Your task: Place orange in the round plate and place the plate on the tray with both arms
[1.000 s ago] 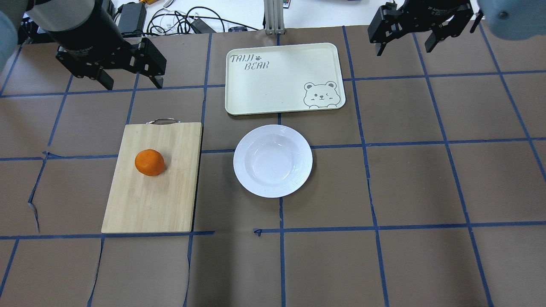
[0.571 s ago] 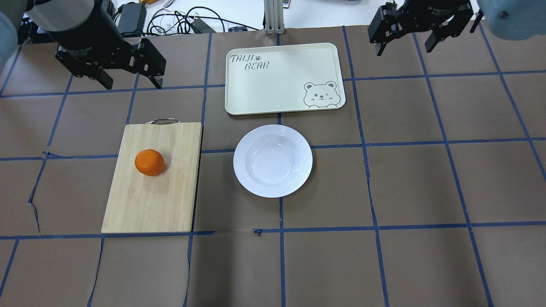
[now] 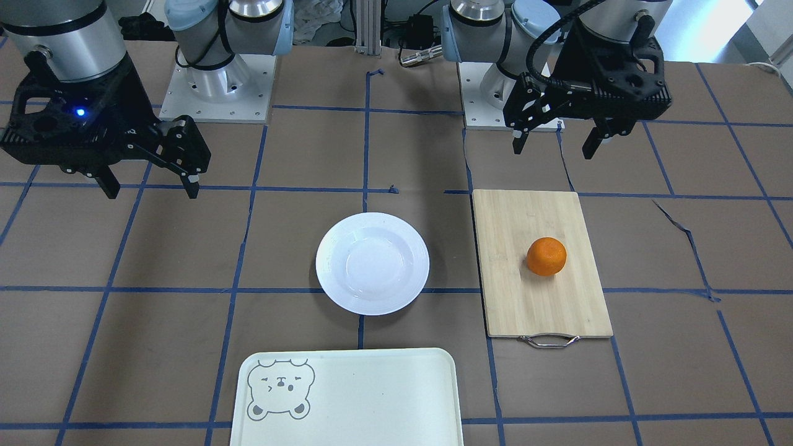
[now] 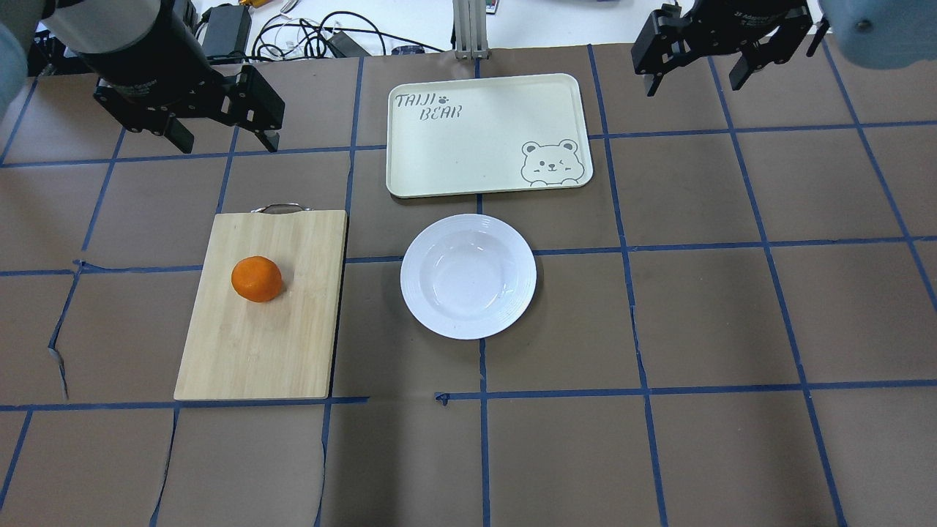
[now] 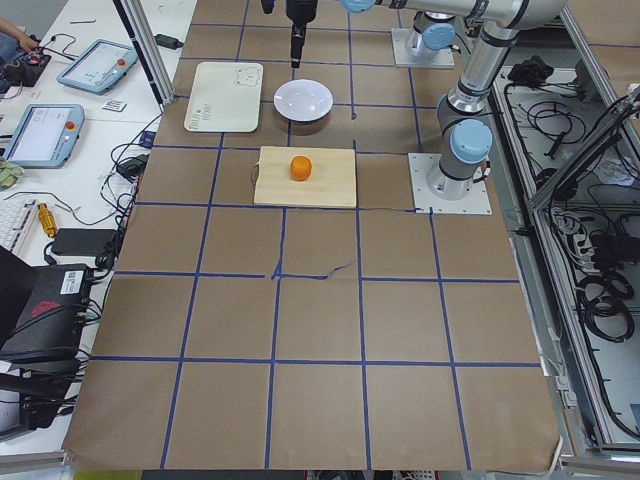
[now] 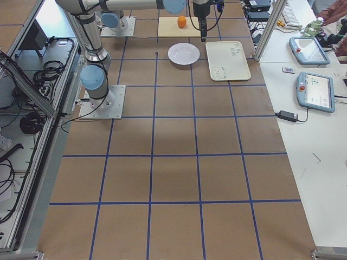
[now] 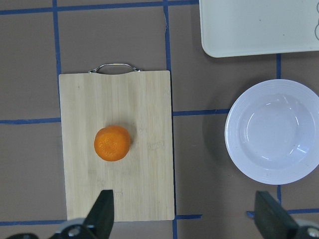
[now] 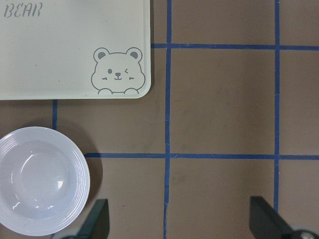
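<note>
A: Change since a second ago: none on the table. Orange (image 4: 256, 279) still on the cutting board (image 4: 249, 351), at 9 o'clock of the plate (image 4: 468, 329). Tray (image 4: 483, 88) at the plate's 12 o'clock.
B: Pincers?
A: Left gripper (image 4: 225, 143) wide, holding nothing, high at the board's 12 o'clock. Right gripper (image 4: 692, 86) wide, holding nothing, at the plate's 2 o'clock.
B: So no step begun. Likely the left goes for the orange first.
</note>
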You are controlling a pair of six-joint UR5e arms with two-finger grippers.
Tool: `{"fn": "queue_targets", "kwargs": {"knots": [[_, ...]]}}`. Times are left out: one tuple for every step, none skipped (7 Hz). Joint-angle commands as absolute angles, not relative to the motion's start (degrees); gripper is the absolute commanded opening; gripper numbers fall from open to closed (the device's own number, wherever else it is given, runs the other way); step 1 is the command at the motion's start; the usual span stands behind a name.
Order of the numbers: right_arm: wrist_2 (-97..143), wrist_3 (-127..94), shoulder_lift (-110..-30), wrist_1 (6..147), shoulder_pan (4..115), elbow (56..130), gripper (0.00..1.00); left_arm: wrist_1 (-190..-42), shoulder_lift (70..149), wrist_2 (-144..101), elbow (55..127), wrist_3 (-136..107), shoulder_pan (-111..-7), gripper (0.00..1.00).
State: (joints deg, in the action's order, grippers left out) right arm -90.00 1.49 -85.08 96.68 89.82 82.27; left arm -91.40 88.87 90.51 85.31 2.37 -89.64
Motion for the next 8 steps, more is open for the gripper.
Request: {"fn": "queue_targets", "kwargs": {"knots": [[-90.00, 1.49, -85.08, 96.68, 89.82, 82.27, 1.00, -91.41, 88.86, 90.27, 85.43, 2.03, -89.65, 1.00], [-90.00, 1.49, -85.08, 96.68, 89.82, 82.27, 1.00, -91.49, 88.86, 90.26, 85.52, 1.76, -89.65, 1.00], [-90.00, 1.49, -85.08, 96.68, 89.82, 82.27, 1.00, -91.49, 88.94, 90.09, 85.08, 1.67, -89.21, 1.00], [-90.00, 1.49, -85.08, 96.68, 89.82, 82.35, 1.00, -91.93, 89.29, 89.74, 84.12, 1.76, -88.69, 1.00], [-90.00, 1.49, -85.08, 96.68, 89.82, 82.27, 1.00, -91.85, 91.73, 90.17, 84.72, 1.93, -88.42, 1.00], [-90.00, 1.49, -85.08, 96.68, 89.82, 82.27, 1.00, -93.32, 94.28, 93.57, 87.95, 1.76, -87.81, 1.00], [-90.00, 1.49, -85.08, 96.68, 89.82, 82.27, 1.00, -93.08, 95.70, 96.21, 91.72, 1.67, -85.37, 1.00], [-90.00, 1.49, -85.08, 96.68, 89.82, 82.27, 1.00, -92.29, 97.45, 96.15, 93.76, 2.28, -82.99, 1.00]]}}
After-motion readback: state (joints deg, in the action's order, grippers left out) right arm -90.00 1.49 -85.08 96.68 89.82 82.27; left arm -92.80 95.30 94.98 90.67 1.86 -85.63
